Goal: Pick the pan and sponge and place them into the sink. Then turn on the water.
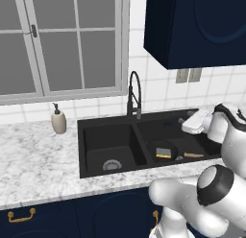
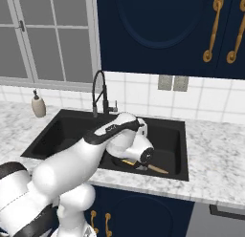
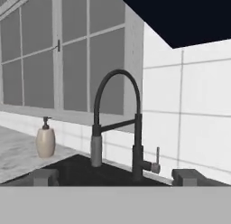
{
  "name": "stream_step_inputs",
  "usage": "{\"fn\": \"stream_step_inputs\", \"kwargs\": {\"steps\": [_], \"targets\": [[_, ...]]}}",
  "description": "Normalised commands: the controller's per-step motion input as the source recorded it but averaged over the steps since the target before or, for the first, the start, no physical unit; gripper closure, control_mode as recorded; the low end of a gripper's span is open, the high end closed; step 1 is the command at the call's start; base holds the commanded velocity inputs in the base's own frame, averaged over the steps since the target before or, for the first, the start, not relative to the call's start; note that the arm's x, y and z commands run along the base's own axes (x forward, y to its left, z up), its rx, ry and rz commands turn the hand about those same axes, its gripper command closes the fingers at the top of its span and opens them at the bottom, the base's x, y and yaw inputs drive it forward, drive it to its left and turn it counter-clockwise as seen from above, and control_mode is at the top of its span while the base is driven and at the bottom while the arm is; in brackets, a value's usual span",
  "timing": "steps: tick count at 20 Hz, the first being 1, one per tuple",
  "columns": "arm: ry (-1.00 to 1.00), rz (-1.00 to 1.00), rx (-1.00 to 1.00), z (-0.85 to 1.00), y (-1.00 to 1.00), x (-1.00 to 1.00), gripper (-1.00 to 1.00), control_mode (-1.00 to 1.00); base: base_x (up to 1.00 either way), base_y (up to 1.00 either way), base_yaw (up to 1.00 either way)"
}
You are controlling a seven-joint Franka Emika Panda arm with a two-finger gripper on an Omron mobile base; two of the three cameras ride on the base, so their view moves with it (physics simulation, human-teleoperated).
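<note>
Pan holding sponge in sink (faucet lever seen hand-side)

Robot arm — glossy white rounded segments, dark grey-black joint bands and end caps; gripper with two small dark fingertips.

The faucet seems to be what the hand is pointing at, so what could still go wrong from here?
1. The lever on the faucet is small and thin; the open hand could slip past it or only nudge it.
2. The spout hangs beside the lever, so the hand might bump it instead.
3. The pan and sponge lie in the right basin of the sink; water may miss them.
</note>
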Motion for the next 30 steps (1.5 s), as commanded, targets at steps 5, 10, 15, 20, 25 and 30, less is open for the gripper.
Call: {"fn": "stream_step_inputs", "kwargs": {"steps": [5, 10, 15, 20, 25, 30], "targets": [[0.0, -0.41, 0.23, -0.03, 0.0, 0.25, -1.0, -1.0, 0.0, 0.0, 0.0], [-0.02, 0.0, 0.03, -0.19, 0.1, 0.25, -1.0, -1.0, 0.0, 0.0, 0.0], [-0.09, 0.02, -0.03, -0.34, 0.03, 0.56, -1.0, -1.0, 0.0, 0.0, 0.0], [-0.09, 0.08, -0.04, -0.41, 0.04, 0.59, -1.0, -1.0, 0.0, 0.0, 0.0], [-0.02, 0.08, -0.01, -0.05, 0.19, 0.37, -1.0, -1.0, 0.0, 0.0, 0.0], [0.0, 0.02, 0.0, 0.0, 0.26, 0.33, -1.0, -1.0, 0.0, 0.0, 0.0]]}}
